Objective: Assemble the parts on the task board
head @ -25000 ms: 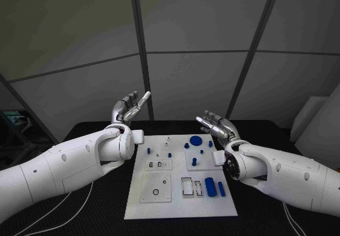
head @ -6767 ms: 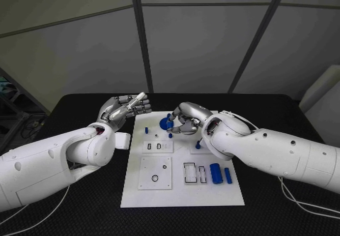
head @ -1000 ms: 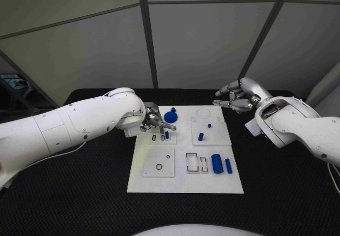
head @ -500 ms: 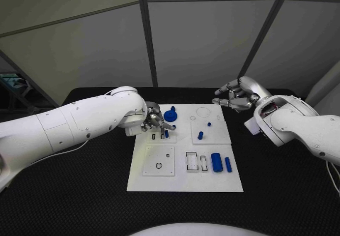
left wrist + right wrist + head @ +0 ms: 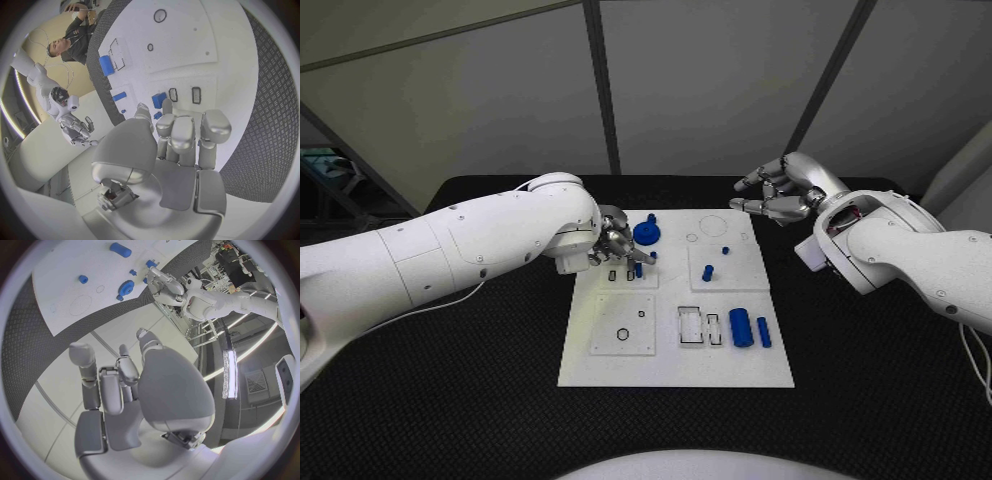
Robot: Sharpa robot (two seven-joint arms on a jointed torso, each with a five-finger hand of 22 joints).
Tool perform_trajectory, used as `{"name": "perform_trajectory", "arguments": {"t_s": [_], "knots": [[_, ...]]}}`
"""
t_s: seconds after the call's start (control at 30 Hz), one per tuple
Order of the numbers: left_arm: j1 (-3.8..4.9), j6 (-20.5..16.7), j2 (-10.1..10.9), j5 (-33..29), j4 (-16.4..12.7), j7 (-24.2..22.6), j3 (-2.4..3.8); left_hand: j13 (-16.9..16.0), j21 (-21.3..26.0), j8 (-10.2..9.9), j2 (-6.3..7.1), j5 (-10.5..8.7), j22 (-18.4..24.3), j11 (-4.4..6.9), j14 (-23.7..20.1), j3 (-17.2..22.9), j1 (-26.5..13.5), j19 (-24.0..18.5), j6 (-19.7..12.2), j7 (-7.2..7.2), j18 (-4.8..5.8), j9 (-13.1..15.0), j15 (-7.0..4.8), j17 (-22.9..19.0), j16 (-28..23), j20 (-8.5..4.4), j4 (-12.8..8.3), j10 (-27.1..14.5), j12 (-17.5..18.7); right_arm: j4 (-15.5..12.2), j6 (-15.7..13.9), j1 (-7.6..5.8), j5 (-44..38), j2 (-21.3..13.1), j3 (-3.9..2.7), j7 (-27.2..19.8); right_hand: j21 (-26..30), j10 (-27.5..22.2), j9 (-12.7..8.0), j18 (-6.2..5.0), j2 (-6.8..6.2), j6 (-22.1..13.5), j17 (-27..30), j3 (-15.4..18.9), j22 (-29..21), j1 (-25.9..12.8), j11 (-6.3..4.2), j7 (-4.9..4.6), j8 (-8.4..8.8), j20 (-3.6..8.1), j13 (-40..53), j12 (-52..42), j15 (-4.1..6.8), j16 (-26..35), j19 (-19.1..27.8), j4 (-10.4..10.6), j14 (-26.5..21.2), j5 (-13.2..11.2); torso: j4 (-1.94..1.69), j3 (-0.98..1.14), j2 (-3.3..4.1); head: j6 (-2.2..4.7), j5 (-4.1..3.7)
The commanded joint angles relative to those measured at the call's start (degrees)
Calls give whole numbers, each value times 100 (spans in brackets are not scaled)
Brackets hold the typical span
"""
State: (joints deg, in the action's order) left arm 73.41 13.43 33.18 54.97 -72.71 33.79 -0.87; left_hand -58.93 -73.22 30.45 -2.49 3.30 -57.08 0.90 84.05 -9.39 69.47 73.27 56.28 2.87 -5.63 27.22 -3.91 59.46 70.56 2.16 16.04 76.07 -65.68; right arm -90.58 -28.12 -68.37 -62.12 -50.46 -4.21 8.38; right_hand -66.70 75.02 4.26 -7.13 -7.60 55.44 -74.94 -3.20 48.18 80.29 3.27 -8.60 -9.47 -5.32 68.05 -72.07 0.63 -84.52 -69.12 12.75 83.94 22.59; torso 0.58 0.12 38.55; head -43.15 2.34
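Left hand (image 5: 615, 247): fingers (image 5: 164, 125) pinch a small blue peg (image 5: 638, 268) over the slotted plate at the task board's (image 5: 678, 372) far-left corner, beside the blue knob (image 5: 646, 235). Right hand (image 5: 780, 192): fingers loosely curled and apart, holding nothing, raised past the board's far-right corner above the desk (image 5: 473, 400). Judged step: seating the peg. Next move calls for lining it up over a slot, then lowering straight
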Motion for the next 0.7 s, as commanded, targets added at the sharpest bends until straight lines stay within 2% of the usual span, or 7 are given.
{"name": "perform_trajectory", "arguments": {"t_s": [0.03,0.13,0.37,0.5,0.7], "knots": [[11,31,-13,58,3,54,1,10,21,41,-8,27,2,16,7,35,52,-54,-43,14,-89,20,-50,6,8,-4,-2,-42,15,-10,55,-10,-8,6,-5,-24,17,-28,-10,-77,-5,-2,-424,-13,-5,28,2,37,-27,3,-5,34,29,21,42,35,344,14,4,1,2,-8,-7],[11,61,-22,58,7,64,1,15,23,55,-15,27,0,16,7,61,87,-56,-55,14,-89,41,-50,5,7,-3,-8,-44,18,-12,66,-10,-8,8,-5,-25,17,-28,-10,-77,-5,-2,-424,-13,-5,28,2,37,-27,3,-5,34,29,21,42,35,344,14,9,4,7,-13,-14],[11,125,-60,58,29,80,1,28,26,100,-49,31,-12,19,8,202,262,-60,-98,12,-89,120,-52,8,7,-4,-65,-45,22,-8,81,-10,-8,18,-5,-30,26,-29,-10,-79,-3,-2,-427,-14,-18,25,2,37,-29,4,-8,37,29,21,47,41,345,19,-6,2,3,-29,-28],[11,141,-81,58,47,90,1,36,20,118,-103,36,-36,32,7,407,449,-53,-135,-2,-87,169,-61,9,6,-11,-133,-48,27,-5,92,-10,-8,28,-5,-32,26,-29,-10,-79,-3,-2,-427,-14,-18,25,2,37,-29,4,-8,37,29,21,47,41,345,19,-5,1,2,-39,-30],[11,189,-107,58,68,99,2,27,12,126,-78,33,-60,37,8,504,491,-44,-146,-6,-82,193,-65,11,7,-15,-140,-40,18,3,107,-10,-8,39,-5,-33,26,-29,-10,-79,-3,-2,-427,-14,-18,25,2,37,-29,4,-8,37,29,21,47,41,345,19,-2,5,5,-53,-37]]}}
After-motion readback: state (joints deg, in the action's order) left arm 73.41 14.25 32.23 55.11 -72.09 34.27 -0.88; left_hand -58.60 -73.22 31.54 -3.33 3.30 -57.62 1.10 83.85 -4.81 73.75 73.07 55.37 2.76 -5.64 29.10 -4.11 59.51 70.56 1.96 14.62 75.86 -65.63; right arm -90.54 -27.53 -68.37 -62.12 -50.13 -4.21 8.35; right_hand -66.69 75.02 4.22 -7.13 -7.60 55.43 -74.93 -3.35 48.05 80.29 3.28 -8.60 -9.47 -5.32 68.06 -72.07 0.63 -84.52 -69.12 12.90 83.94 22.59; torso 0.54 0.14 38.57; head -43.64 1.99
